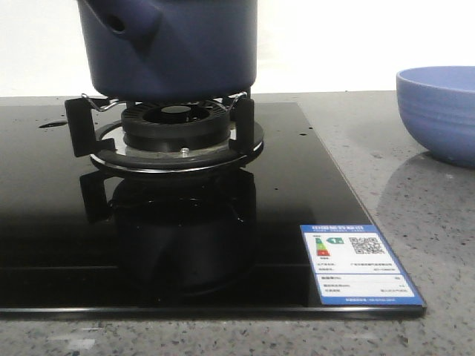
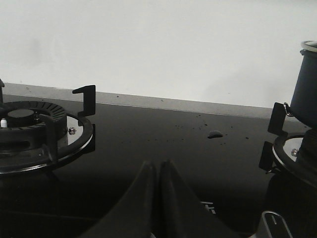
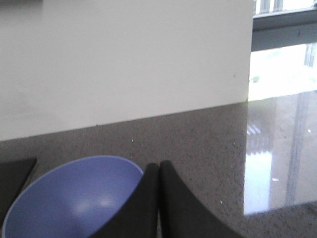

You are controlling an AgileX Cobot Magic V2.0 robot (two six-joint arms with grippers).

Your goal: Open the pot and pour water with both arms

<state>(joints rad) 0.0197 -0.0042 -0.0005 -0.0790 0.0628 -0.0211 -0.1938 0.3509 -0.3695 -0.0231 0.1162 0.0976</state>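
Front view: navy pot (image 1: 174, 48) sits on burner grate (image 1: 167, 126), lid unseen. I see both grippers, left (image 2: 158, 171) and right (image 3: 158, 173), closed and empty. Risk: the right one hangs over the periwinkle bowl (image 3: 74, 198) and could knock it.

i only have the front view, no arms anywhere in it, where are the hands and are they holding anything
Observer: The left hand is shut and empty, low over the glossy black glass cooktop, between its two burners.
Operator: and the right one
Observer: The right hand is also shut and empty, at the near rim of the light periwinkle-blue bowl.
Operator: anything in that bowl
Observer: The part of its inside that the right wrist view shows is empty.
Operator: is there another burner left of the dark navy-blue cylindrical pot
Observer: Yes, a second black burner stands bare, with nothing on it; the pot sits on the other one.
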